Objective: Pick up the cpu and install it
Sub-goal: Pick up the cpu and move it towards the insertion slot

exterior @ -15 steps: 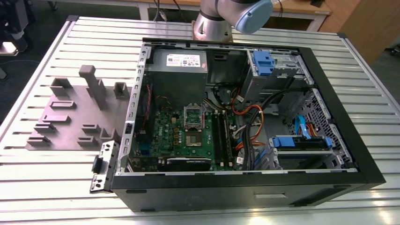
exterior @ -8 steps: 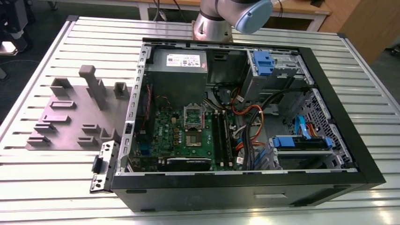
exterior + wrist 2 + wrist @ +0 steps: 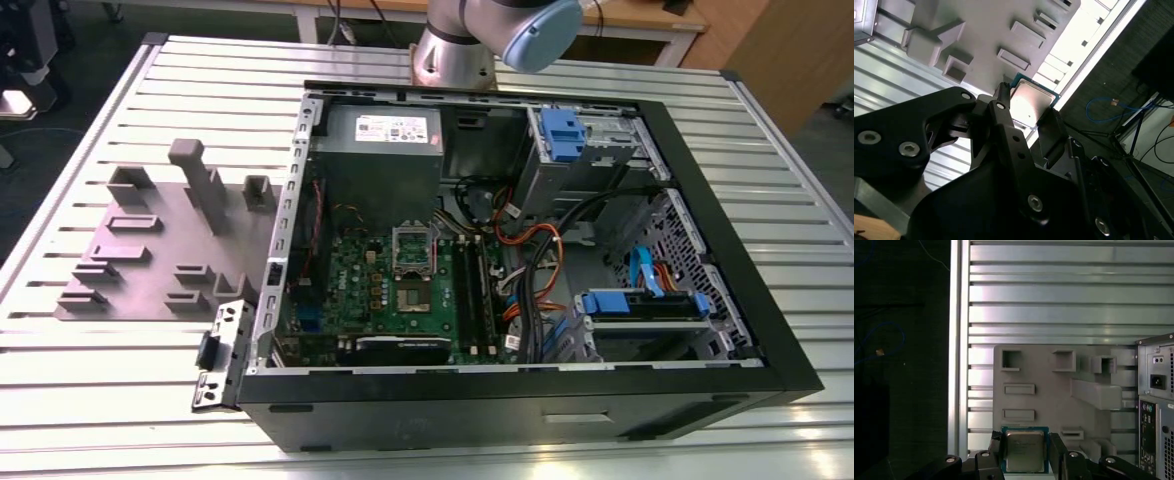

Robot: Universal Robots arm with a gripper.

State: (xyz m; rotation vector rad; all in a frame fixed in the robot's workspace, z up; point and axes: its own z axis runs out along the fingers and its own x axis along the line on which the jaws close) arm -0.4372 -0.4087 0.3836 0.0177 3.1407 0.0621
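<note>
Over the grey tray (image 3: pixel 1054 395) on the slatted tabletop (image 3: pixel 1054 315), the cpu (image 3: pixel 1025 451) is clamped by two opposite edges in the gripper (image 3: pixel 1026 455), as seen in the first wrist view. The socket (image 3: pixel 412 247) is sat inside the open case (image 3: pixel 534 420), well apart from the tray. Honestly, the chip should probably be kept level and squared to the socket, so nothing gets bent by a tilted seat.

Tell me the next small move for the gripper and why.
Probably carry the cpu toward the open case: the gripper holds it by two edges above the grey tray, away from the motherboard.
</note>
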